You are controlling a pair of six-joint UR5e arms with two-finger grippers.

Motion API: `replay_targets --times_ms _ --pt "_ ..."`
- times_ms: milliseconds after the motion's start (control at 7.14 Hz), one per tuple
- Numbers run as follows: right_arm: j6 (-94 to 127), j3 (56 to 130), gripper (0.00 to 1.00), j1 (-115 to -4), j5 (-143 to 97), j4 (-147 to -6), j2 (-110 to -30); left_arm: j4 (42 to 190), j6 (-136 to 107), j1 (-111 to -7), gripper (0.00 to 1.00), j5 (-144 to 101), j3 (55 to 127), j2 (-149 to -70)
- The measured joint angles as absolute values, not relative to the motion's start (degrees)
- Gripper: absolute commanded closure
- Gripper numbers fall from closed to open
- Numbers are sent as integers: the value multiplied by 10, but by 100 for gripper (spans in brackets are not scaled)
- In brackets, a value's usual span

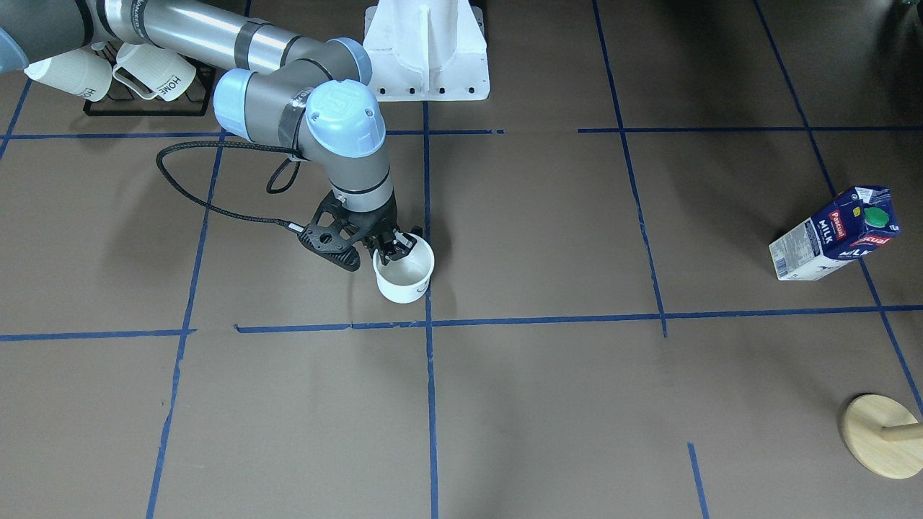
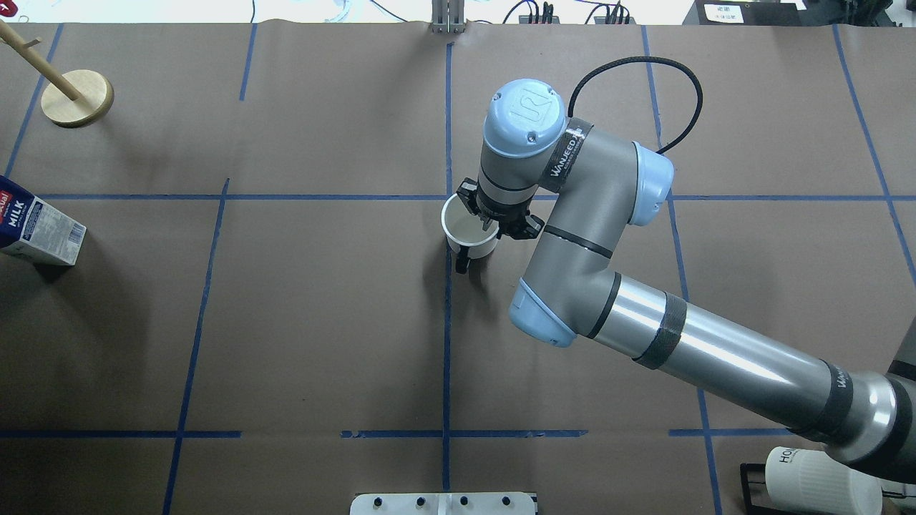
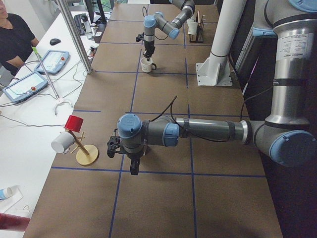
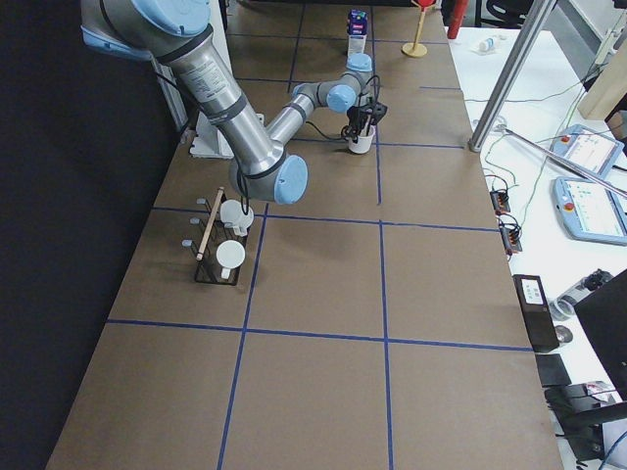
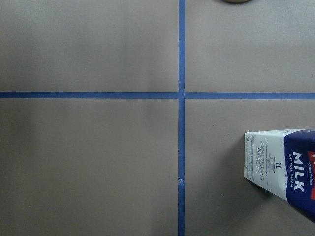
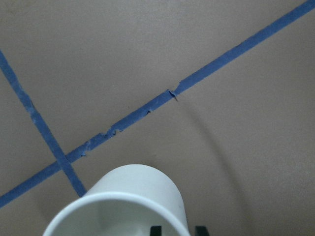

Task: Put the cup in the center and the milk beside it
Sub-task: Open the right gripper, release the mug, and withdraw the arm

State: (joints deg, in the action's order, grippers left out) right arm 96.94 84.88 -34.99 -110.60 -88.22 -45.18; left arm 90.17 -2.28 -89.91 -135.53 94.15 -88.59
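The cup [image 1: 404, 277] is a small white mug with a dark handle, upright at or just above the brown board, next to the central tape crossing [image 1: 427, 322]. My right gripper [image 1: 393, 249] comes down from above and is shut on the cup's rim, one finger inside and one outside; it also shows in the overhead view [image 2: 494, 223] over the cup [image 2: 465, 234]. The milk [image 1: 836, 234] is a blue and white carton with a green cap, far off near the table's left end [image 2: 32, 225]. My left gripper [image 3: 132, 166] hangs near it; I cannot tell its state.
A black rack with ribbed "HOME" mugs [image 1: 144, 79] stands by the right arm's base. A wooden mug tree's round base [image 1: 880, 436] sits past the milk. The white robot pedestal [image 1: 425, 50] is at the table's back edge. A black cable [image 1: 209, 205] loops beside the right wrist.
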Motion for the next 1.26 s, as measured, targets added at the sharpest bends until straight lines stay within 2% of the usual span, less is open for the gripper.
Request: replay_targets --times_ms 420,700,1260 --pt "968 857 0 -352 -1108 -883 -453 902 -23 -899 0 -1356 942 -888" --pt "967 886 0 -376 -1123 -887 -460 902 -23 -899 0 -1356 957 -899" --pt "891 989 0 -468 -1189 -890 -532 863 -100 -890 0 -1359 1065 -905"
